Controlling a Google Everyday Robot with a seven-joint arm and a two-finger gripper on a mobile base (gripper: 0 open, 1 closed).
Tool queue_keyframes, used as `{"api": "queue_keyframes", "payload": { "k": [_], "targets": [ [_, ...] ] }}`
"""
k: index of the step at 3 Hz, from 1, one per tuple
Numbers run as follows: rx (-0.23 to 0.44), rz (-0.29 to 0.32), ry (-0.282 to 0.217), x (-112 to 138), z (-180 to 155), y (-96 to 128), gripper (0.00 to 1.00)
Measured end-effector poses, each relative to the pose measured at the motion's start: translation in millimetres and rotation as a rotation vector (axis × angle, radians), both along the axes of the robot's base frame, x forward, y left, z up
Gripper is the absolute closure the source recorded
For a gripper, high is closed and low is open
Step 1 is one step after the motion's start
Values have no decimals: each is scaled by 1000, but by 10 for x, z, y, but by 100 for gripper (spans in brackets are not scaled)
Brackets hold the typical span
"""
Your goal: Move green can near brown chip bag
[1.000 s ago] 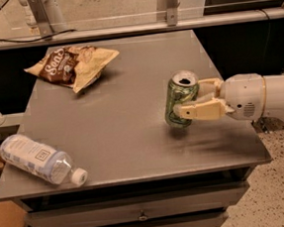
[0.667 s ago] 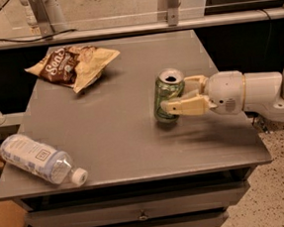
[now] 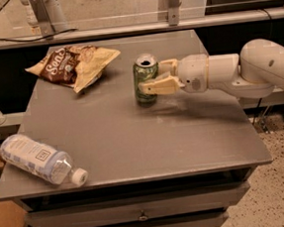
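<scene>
While gripping the green can point(image 3: 143, 74), the tool point(image 3: 150, 78) has neared the brown chip bag point(image 3: 73, 65).

At tabletop point(image 3: 134, 136) centre, green can point(image 3: 145, 80) clasped by gripper point(image 3: 151, 78) from the right, brown chip bag point(image 3: 73, 66) back left, bottle point(image 3: 39, 159) front left.

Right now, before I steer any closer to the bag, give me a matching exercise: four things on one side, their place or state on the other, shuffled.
Things:
1. green can
2. brown chip bag
3. plastic bottle
4. gripper

Places or states:
A. lying on its side at the near-left corner of the table
B. upright, near the middle of the table
C. lying flat at the far-left corner
D. reaching in from the right, closed on the can

Pairs: 1-B, 2-C, 3-A, 4-D
</scene>
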State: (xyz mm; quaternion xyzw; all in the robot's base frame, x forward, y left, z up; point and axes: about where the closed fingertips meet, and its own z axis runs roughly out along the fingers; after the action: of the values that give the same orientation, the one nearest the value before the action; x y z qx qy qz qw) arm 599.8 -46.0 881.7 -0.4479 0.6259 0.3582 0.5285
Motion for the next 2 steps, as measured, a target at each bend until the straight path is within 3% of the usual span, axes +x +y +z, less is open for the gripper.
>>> {"api": "queue_keyframes", "payload": {
  "k": [2],
  "targets": [
    [-18,27,-49,694,177,426,100]
  ]
}}
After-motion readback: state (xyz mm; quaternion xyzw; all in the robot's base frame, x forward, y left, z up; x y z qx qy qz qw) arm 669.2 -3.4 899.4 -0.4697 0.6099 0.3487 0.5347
